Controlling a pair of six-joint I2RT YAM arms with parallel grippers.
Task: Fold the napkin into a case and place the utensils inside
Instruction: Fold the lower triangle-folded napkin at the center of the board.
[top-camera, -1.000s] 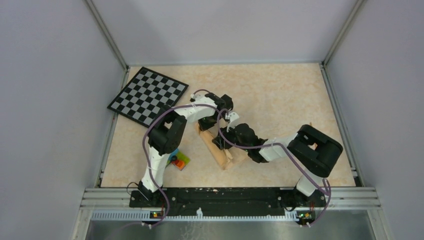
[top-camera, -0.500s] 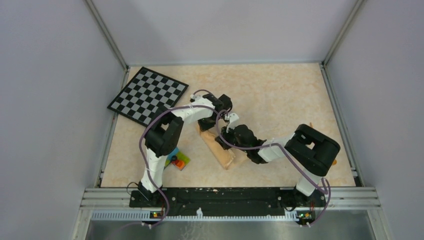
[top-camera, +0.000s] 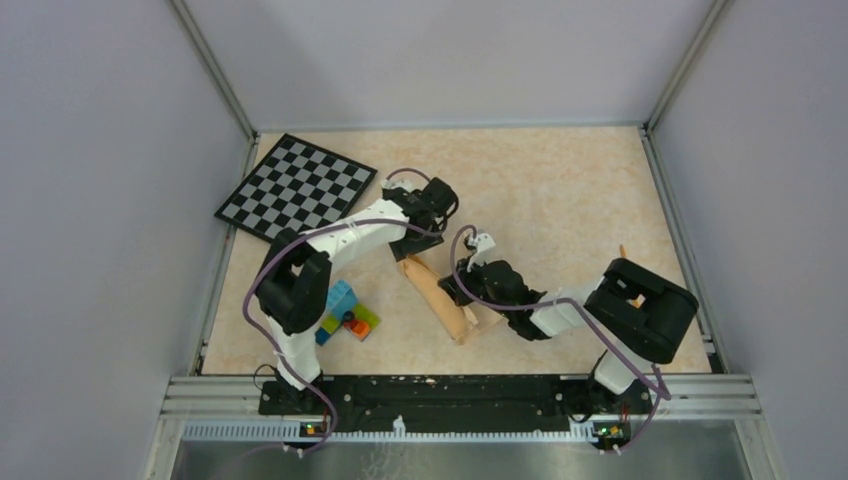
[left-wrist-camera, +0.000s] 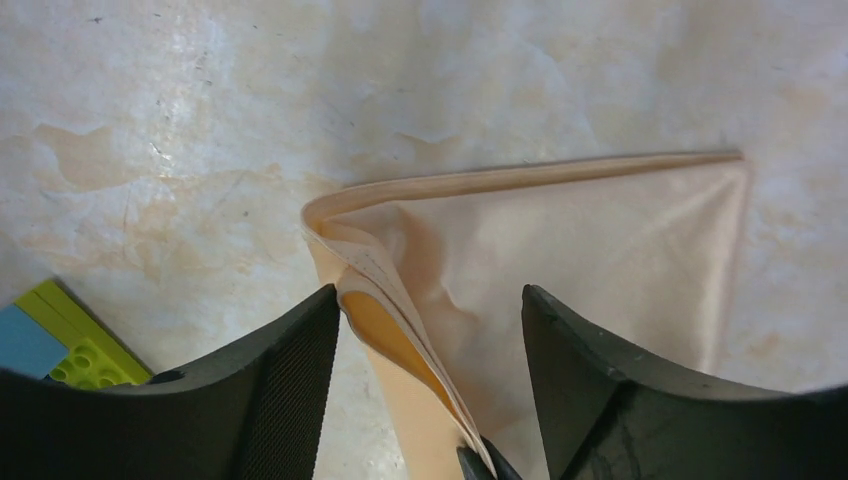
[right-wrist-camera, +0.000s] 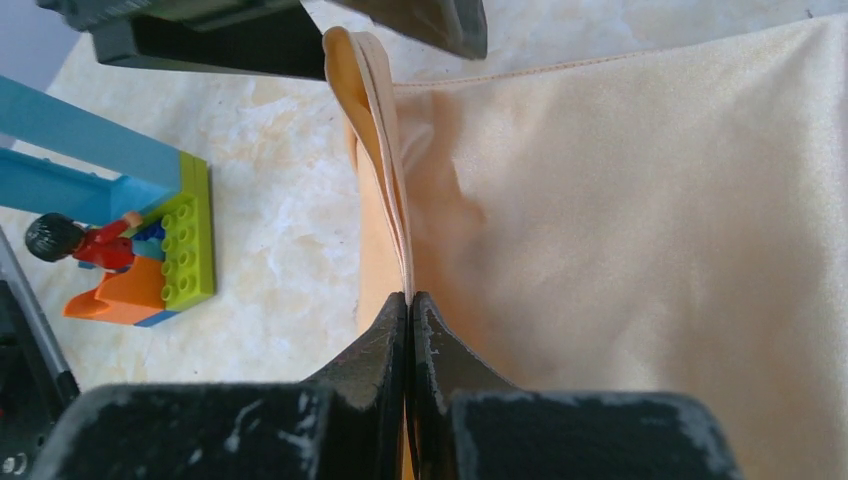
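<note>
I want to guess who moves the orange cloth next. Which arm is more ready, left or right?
Probably the right. The right fingers are pinched shut on the napkin at its raised edge, so they can pull it straight away. The left fingers stand open above the corner, gripping nothing.

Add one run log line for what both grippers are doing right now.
left gripper: open, straddling folded edge | right gripper: shut on napkin edge | napkin: folded, one edge lifted
</note>
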